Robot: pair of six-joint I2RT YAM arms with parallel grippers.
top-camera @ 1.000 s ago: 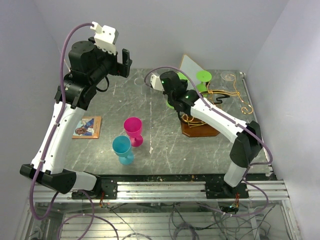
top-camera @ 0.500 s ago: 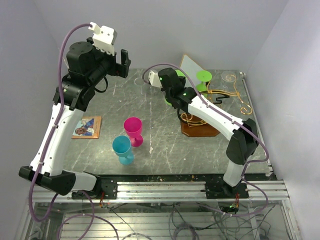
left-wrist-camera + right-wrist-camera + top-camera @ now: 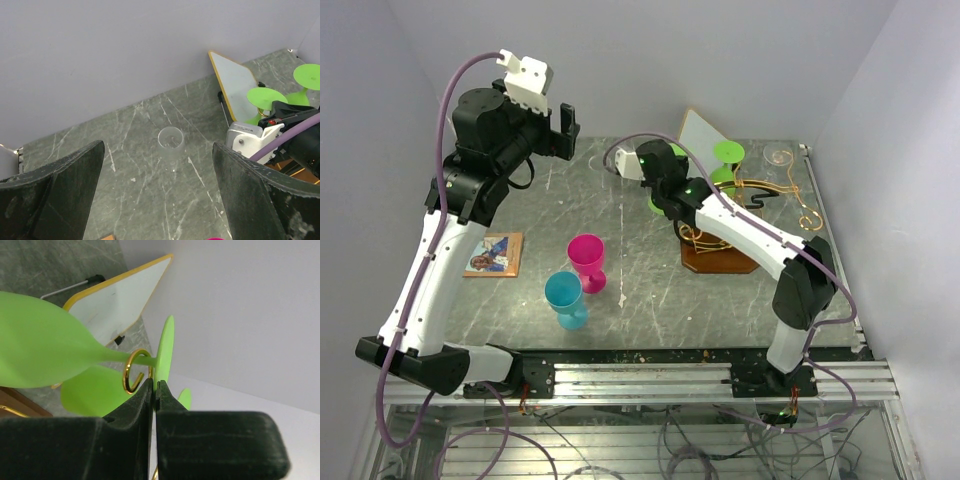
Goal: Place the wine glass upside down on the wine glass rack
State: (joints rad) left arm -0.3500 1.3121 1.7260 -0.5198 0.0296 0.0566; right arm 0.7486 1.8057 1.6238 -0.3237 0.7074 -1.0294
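Right gripper (image 3: 154, 388): fingers pinched tight on the rim of the thin flat foot of the green wine glass (image 3: 42, 345). The glass is smooth matte plastic with a teardrop bowl and a slim stem. The stem runs through a round gold wire curl of the wine glass rack (image 3: 760, 187), on the rack's left side near the back middle of the table (image 3: 130, 200). The rack is glossy gold scrollwork on a dark brown wooden base (image 3: 720, 258). Another green foot disc (image 3: 307, 75) shows further along the rack. Left gripper (image 3: 157, 148): fingers spread wide, nothing between them, raised high over the back left. The table top is dark grey-green, marbled with pale veins. A small clear tumbler (image 3: 170, 139) stands on it. A white diamond panel (image 3: 235, 80) with a gold edge leans behind the rack. Toward the front stand a pink goblet (image 3: 586, 252) and a teal goblet (image 3: 564, 292), close together. A picture card (image 3: 495, 253) lies to their left, its print too small to read.
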